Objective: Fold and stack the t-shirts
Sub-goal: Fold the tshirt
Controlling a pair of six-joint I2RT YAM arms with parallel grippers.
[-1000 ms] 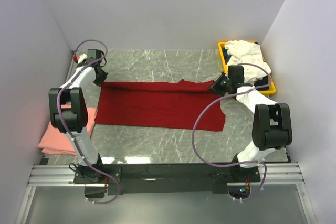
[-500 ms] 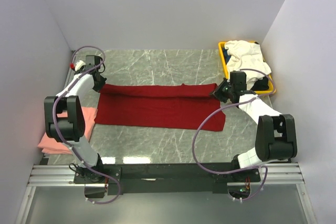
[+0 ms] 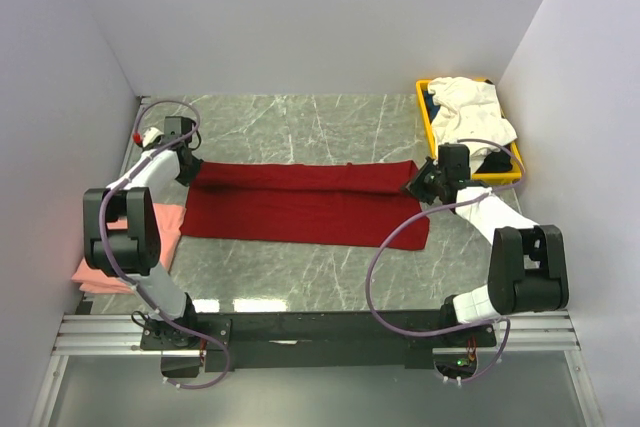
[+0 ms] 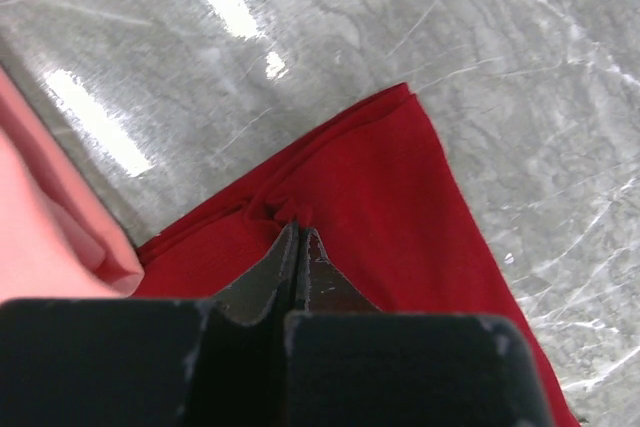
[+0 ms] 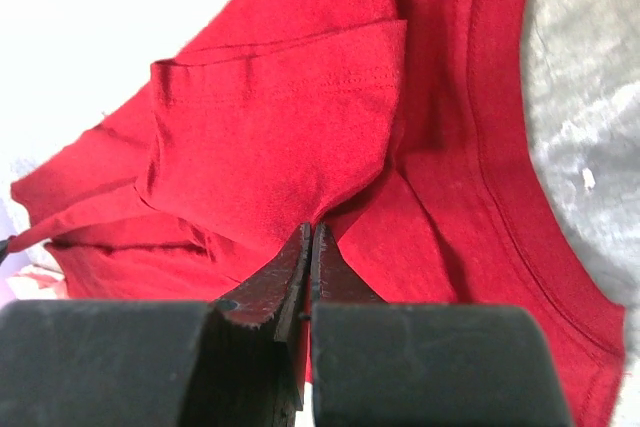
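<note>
Nearest, a metal rail (image 3: 320, 332) runs along the front edge and carries both arm bases; a purple cable (image 3: 372, 267) loops up from it on the right.

Item, near left: salmon-pink t-shirt (image 3: 98, 269), folded flat on the marble table (image 3: 300, 122). The left arm's links cross over it and hide its middle.

Item, mid-table: dark red t-shirt (image 3: 300, 209), laid out as a wide band from left to right, its far part doubled over toward the front. Its left end lies just beside the salmon-pink one.

Item: left gripper (image 3: 190, 171), at the band's far left corner. In the wrist view its fingers are pressed together with a pucker of red cloth pinched between the tips.

Item: right gripper (image 3: 416, 185), at the far right corner. Its fingers are likewise closed tight on a raised flap of the red cloth. The arm's own body leaves the grip point in view from above.

Item, far right corner: yellow bin (image 3: 424, 112), with a white/cream t-shirt (image 3: 470, 102) heaped in it and spilling over the rim. Something dark lies beneath the heap, too covered to identify.
</note>
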